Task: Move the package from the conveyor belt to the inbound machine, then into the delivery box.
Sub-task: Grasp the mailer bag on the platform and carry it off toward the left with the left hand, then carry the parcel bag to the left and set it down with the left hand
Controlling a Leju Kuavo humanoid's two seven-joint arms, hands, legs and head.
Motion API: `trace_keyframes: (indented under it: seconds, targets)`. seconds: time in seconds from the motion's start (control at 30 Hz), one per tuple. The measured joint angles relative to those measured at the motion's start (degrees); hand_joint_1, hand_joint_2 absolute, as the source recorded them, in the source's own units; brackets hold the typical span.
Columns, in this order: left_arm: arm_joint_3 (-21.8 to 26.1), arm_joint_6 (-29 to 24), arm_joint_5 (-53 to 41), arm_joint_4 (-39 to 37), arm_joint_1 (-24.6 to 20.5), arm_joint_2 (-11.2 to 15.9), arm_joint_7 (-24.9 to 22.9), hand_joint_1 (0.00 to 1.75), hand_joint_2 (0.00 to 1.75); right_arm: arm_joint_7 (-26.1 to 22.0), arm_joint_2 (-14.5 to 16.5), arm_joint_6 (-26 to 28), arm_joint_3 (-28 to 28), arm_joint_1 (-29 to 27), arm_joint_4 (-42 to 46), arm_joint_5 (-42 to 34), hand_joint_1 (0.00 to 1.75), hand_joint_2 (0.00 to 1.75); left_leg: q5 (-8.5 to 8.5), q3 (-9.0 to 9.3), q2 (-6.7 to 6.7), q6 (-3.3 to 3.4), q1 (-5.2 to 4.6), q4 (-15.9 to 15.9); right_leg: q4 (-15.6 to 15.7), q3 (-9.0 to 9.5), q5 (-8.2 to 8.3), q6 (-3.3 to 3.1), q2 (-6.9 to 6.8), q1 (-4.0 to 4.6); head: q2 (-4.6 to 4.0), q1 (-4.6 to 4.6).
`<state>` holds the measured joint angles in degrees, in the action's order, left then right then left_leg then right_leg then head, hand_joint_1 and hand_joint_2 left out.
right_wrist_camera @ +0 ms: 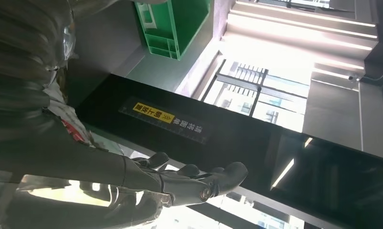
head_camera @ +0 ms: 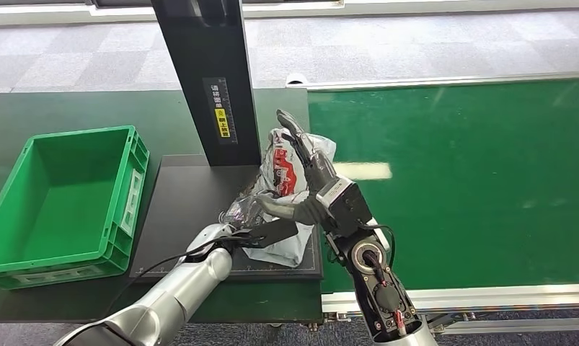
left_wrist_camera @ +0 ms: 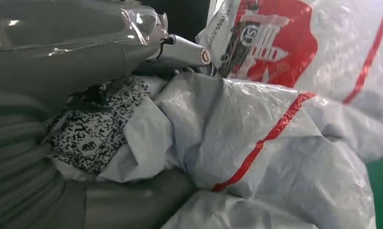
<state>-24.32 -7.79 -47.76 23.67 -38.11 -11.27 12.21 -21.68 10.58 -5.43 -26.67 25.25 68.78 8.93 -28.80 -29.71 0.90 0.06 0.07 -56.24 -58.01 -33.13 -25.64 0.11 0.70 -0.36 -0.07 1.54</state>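
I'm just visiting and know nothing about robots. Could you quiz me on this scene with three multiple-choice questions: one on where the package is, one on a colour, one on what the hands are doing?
1. Where is the package?
A. On the black platform by the upright column
B. Inside the crate
C. Far out on the conveyor belt

2. What colour is the crate?
A. Blue
B. Green
C. Yellow

3. What is the state of the two hands?
A. Both hang away from the package
B. Both are at the package, one on each side
C. One holds the crate

Answers:
1. A: the grey bag with red print sits over the black platform, beside the black column.
2. B: its walls are bright green, and nothing lies in it.
3. B: the left hand grips the crumpled bag from below while the right hand lies against its other side, fingers extended.
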Motion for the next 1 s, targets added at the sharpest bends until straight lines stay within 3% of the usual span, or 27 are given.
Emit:
trace_keyframes:
  seconds: [0.23,0.47,0.6,0.83,1.0]
  targets:
    - [1.9,-3.1,3.1,-0.1,0.0,0.2,4.8,1.75,1.75,-0.4,-0.1,0.9,0.2,0.9,0.0,-0.6,0.0,1.75,0.03,-0.17,0.0,-0.04,0.02,0.0,0.0,-0.26,0.01,-0.02,0.02,0.03,0.0,-0.01]
    - [8.1,-7.0,15.2,5.1,3.0,1.8,19.5,1.75,1.75,-0.8,-0.7,2.3,0.7,1.6,0.0,-1.3,0.0,1.75,0.07,-0.57,-0.06,-0.06,0.01,0.0,0.0,-0.71,0.03,-0.03,0.05,0.03,0.0,0.0]
    - [11.2,-6.7,21.6,19.0,6.8,3.8,21.8,1.75,1.75,-1.4,-1.5,3.6,1.4,1.6,0.0,-1.8,0.0,1.75,0.07,-0.73,-0.12,-0.07,0.02,0.0,-0.1,-0.88,0.04,-0.03,0.09,0.03,0.0,0.01]
    - [18.6,-8.2,28.8,51.0,15.8,8.3,21.8,1.75,1.75,-1.7,-3.3,7.2,3.4,-1.3,2.0,-1.5,0.0,1.75,0.04,-0.97,-0.24,-0.08,0.03,0.0,-0.1,-1.14,0.02,-0.04,0.17,0.04,0.0,0.0]
    - [27.7,-11.5,30.2,60.9,20.0,11.5,22.5,1.75,1.75,-1.9,-4.1,7.8,4.5,-3.4,4.3,-1.0,0.0,1.75,0.04,-0.98,-0.19,-0.08,0.05,0.0,0.0,-1.14,0.01,-0.05,0.16,0.07,0.0,-0.02]
